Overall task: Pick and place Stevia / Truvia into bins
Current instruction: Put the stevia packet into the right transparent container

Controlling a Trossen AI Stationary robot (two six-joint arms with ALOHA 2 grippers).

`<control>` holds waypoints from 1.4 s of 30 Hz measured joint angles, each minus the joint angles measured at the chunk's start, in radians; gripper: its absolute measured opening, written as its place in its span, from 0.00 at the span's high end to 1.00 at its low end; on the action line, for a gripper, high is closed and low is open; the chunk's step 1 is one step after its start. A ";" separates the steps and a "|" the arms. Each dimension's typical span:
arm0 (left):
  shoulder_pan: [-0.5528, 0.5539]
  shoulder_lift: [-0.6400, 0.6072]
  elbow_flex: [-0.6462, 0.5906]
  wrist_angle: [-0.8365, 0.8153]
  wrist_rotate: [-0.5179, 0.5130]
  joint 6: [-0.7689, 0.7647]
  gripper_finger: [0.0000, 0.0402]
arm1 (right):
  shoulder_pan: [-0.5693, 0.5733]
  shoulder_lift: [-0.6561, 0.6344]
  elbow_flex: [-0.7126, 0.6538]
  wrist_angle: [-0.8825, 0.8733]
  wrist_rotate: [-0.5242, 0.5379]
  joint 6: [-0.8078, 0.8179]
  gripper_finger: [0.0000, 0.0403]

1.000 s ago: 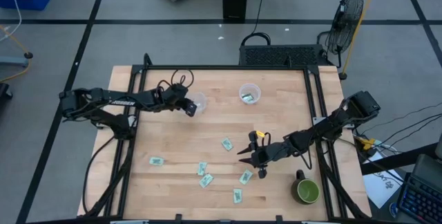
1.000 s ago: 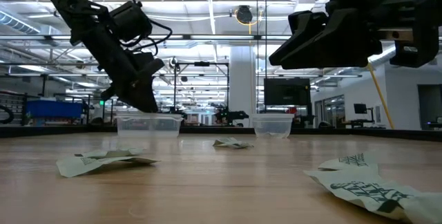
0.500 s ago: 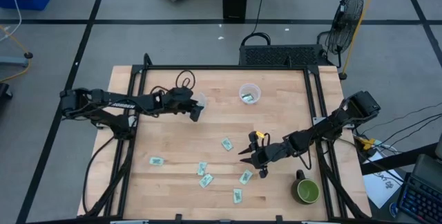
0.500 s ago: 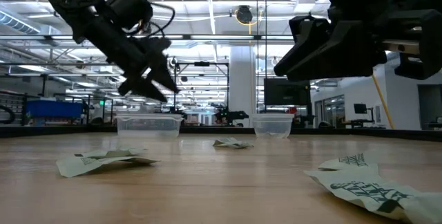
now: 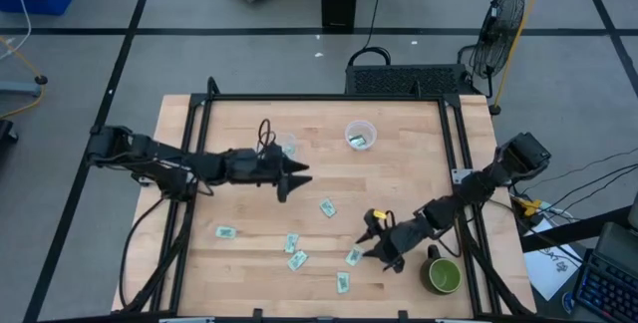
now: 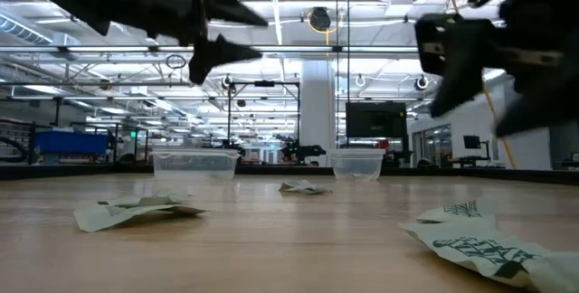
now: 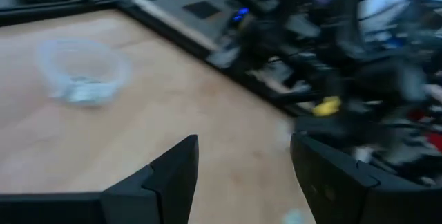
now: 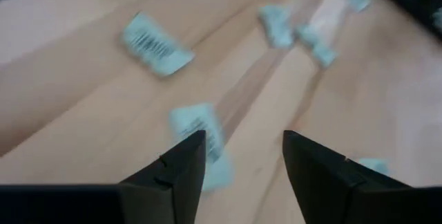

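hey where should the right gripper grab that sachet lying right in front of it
Come straight down on the sachet and pinch across its short width. It lies flat on the table with bare wood around it, and the right gripper is beside it, jaws open.

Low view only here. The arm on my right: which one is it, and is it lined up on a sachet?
Observer: It's the right arm. The right gripper hangs beside the loose sachet near the green mug.
Operator: Fingers?
Observer: Open, with nothing between them in the right wrist view.
Operator: Is the round cup empty?
Observer: No. From above, the round cup holds a dropped sachet.
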 joint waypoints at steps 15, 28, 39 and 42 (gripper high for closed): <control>-0.165 0.000 0.000 0.036 -0.098 0.056 0.42 | 0.077 0.133 0.000 0.022 0.110 -0.060 0.50; -0.166 0.000 0.000 0.027 -0.098 0.056 0.42 | 0.034 0.188 0.003 0.073 0.102 -0.098 0.53; -0.165 0.000 0.000 0.025 -0.098 0.065 0.42 | 0.025 0.188 0.003 0.035 0.102 -0.087 0.68; -0.165 0.000 0.000 0.025 -0.098 0.065 0.42 | 0.025 0.188 0.002 0.034 0.102 -0.087 0.72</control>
